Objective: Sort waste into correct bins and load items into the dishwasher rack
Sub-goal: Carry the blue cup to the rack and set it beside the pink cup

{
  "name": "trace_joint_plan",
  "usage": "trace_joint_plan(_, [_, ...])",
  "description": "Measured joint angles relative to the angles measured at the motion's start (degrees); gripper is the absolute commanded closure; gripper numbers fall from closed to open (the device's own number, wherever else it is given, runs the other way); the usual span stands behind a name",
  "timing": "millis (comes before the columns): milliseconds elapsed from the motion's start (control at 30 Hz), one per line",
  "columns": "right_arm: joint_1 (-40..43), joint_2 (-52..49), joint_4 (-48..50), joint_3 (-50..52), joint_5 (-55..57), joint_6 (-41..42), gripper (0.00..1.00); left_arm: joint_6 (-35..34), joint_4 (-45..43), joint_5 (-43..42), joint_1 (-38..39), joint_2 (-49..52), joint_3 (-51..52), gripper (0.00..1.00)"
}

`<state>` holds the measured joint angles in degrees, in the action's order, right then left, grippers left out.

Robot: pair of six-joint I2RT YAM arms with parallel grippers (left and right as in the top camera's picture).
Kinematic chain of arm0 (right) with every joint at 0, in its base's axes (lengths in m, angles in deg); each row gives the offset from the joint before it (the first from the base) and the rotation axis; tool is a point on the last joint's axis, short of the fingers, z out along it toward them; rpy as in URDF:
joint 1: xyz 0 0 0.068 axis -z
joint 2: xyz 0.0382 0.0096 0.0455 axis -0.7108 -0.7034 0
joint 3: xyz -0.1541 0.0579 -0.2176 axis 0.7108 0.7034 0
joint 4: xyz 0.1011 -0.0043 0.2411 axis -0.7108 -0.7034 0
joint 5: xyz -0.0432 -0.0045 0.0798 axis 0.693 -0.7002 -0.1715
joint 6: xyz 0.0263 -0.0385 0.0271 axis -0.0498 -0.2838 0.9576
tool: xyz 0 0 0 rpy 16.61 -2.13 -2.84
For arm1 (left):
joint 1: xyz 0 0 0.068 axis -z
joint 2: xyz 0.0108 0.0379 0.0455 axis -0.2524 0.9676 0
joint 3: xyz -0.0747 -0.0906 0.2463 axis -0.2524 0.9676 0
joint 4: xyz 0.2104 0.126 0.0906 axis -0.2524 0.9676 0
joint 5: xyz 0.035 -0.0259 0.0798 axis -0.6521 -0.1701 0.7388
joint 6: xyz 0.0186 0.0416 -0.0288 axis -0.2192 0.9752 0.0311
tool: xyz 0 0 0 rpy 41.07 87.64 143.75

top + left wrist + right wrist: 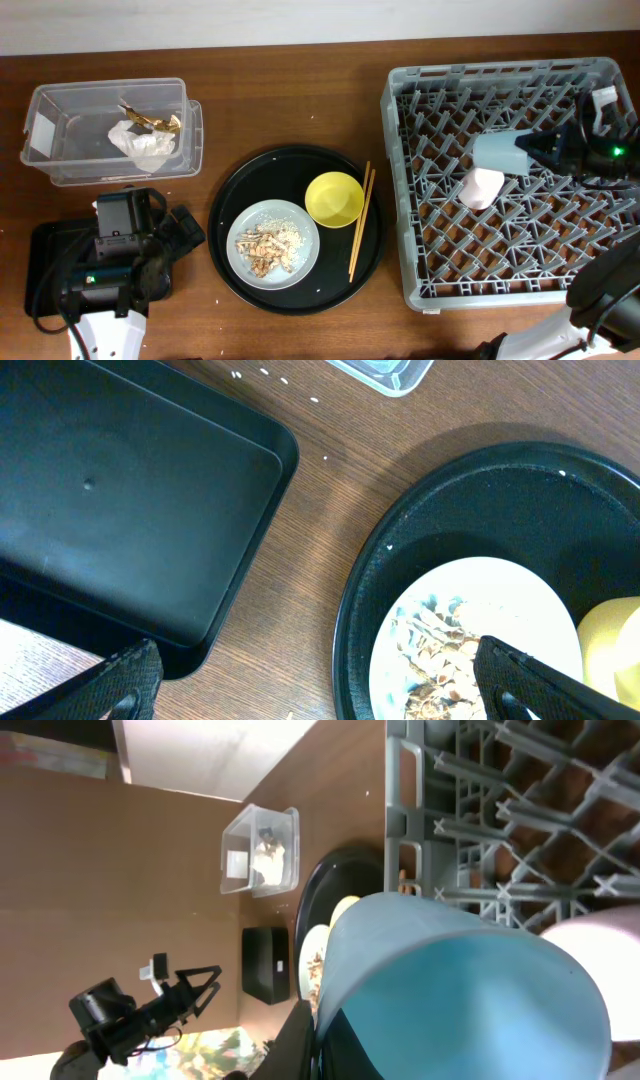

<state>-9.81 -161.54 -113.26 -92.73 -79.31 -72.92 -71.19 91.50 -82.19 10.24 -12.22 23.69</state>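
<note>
Right hand (532, 148) is over the rack's (500, 70) right rear part, closed on the blue cup (498, 152). The cup is on its side with its mouth toward the hand. In the wrist view the rim sits right at the fingers and the inside faces the camera. The pink cup (482, 188) lies on the rack floor just beside the blue cup, on the robot's side of it. Can't tell if the 2 cups touch.

Left hand (318, 660) is wide open and holds nothing. It hangs above the counter (300, 100) between the black tray (120, 490) and the round tray (222, 225). 1 finger is over the black tray's corner, the other over the plate (296, 224). The black tray sits front left, partly under the left arm.

The box (60, 100) is rear left. The wrapper (142, 145) is inside it, with the brown-gold scrap (155, 122) at its rear edge.

The round tray is mid-counter, between box and rack. On it:
- The plate is front left, with food scraps (265, 250) heaped in its middle.
- The bowl (334, 198) is upright, just right-rear of the plate.
- The 2 chopsticks (360, 222) lie side by side, right of the bowl. They run front to back, and their far ends reach the tray's rim.

A few white crumbs (265, 372) lie on the counter between black tray and box.
</note>
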Motion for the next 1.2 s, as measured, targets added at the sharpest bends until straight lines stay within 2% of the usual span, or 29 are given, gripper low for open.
trace_joint_plan(133, [0.0, -0.1, 10.3, 0.3, -5.8, 0.6, 0.96, 0.0, 0.0, 0.0, 0.0, 0.0, 0.0, 0.01])
trace_joint_plan(267, [0.0, -3.1, 24.0, 0.5, -9.1, 9.0, 0.96, 0.0, 0.0, 0.0, 0.0, 0.0, 0.0, 0.01])
trace_joint_plan(433, [-0.1, -11.1, 28.2, 0.5, -16.6, 12.7, 0.96, 0.0, 0.0, 0.0, 0.0, 0.0, 0.0, 0.01])
trace_joint_plan(700, [-0.3, -19.5, 27.6, 0.5, -16.2, 14.4, 0.96, 0.0, 0.0, 0.0, 0.0, 0.0, 0.0, 0.01])
trace_joint_plan(1100, [-0.6, -19.8, 20.4, 0.3, -10.4, 16.9, 0.96, 0.0, 0.0, 0.0, 0.0, 0.0, 0.0, 0.01])
trace_joint_plan(1200, [-0.6, -19.8, 19.2, -0.1, -9.1, 17.4, 0.87, 0.0, 0.0, 0.0, 0.0, 0.0, 0.0, 0.01])
